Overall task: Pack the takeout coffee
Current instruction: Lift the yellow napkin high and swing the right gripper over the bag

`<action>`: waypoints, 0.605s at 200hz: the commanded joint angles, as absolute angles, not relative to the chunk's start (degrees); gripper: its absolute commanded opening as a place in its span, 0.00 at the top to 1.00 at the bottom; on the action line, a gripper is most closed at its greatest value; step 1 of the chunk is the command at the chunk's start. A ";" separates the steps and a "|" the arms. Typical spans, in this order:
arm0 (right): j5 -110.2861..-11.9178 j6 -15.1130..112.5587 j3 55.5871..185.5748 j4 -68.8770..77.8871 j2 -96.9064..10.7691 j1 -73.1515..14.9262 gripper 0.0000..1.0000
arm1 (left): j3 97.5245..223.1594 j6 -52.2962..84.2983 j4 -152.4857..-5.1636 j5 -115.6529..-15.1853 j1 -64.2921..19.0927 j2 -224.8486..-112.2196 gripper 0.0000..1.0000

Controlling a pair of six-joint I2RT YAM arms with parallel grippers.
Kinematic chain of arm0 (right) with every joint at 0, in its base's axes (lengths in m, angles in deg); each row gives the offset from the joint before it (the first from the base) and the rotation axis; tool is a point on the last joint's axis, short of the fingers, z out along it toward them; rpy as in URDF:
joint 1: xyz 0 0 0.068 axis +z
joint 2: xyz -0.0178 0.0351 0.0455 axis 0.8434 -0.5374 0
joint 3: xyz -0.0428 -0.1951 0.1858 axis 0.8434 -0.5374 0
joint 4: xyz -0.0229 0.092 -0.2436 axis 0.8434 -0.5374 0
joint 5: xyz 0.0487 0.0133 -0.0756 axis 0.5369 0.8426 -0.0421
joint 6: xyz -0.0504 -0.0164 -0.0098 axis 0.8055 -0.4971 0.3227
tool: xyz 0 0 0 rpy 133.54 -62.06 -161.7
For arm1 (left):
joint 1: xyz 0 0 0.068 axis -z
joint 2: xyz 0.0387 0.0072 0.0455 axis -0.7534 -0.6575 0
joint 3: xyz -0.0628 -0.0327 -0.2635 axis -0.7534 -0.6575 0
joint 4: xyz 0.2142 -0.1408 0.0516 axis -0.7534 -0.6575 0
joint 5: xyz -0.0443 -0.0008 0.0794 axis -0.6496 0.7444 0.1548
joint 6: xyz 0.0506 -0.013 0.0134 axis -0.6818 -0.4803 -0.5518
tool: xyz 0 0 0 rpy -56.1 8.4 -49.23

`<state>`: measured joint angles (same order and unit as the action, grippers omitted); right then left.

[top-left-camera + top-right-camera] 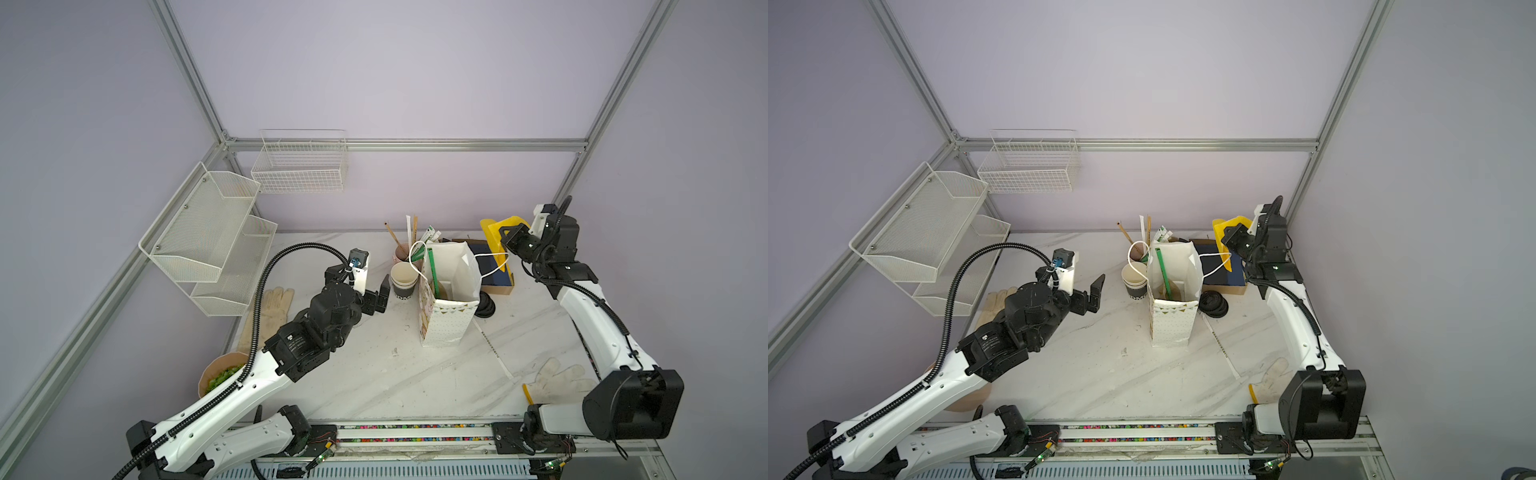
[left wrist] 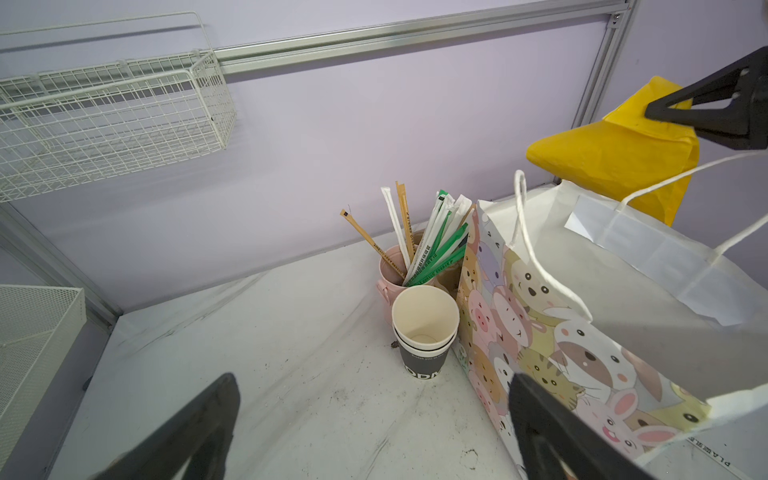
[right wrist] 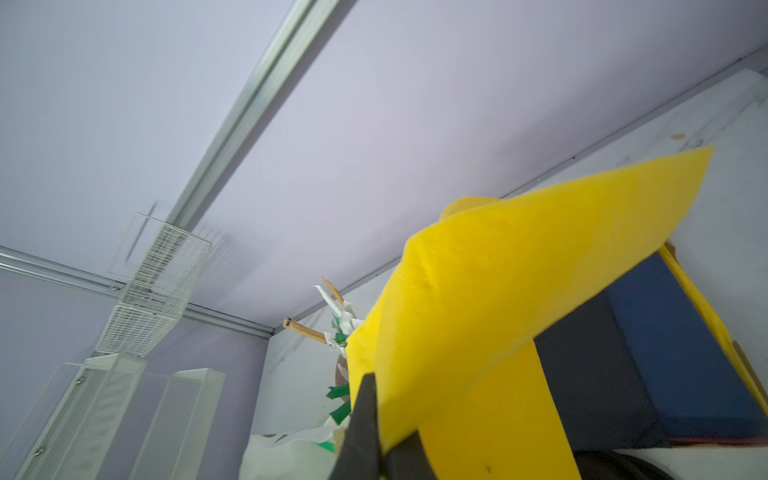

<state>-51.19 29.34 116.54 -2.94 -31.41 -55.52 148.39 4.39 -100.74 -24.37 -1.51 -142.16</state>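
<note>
A white paper bag (image 1: 446, 320) (image 1: 1173, 324) with cartoon animals (image 2: 540, 332) stands open mid-table. Deep inside it a tan cup mouth (image 1: 444, 289) (image 1: 1173, 289) with a green straw looks like the takeout coffee; its outer wall is hidden. A nested stack of black cups (image 1: 403, 280) (image 2: 424, 332) stands against the bag's left side. My left gripper (image 1: 384, 297) (image 1: 1096, 295) (image 2: 372, 386) is open and empty, just left of the stack. My right gripper (image 1: 505, 232) (image 1: 1225, 239) (image 3: 374, 399) is right of the bag, shut on a raised yellow paper sheet (image 1: 494, 226) (image 3: 519, 291).
Behind the stack is a pink cup with straws (image 1: 402, 250) (image 2: 390, 274). Black lids (image 1: 484, 307) and a box with a blue lining (image 1: 496, 274) sit right of the bag. Gloves (image 1: 274, 307) (image 1: 557, 380), a bowl of greens (image 1: 220, 376) and wire shelves (image 1: 212, 237) line the table's sides.
</note>
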 commanded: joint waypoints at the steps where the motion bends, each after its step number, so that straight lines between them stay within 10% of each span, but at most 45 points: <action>1: -47.89 27.49 119.11 -0.60 -28.57 -55.38 1.00 | 146.53 5.00 -98.76 -25.08 -1.77 -140.80 0.00; 121: -28.03 24.16 125.24 4.95 -20.35 -54.67 1.00 | 146.06 5.46 -98.80 -24.50 -1.76 -139.08 0.00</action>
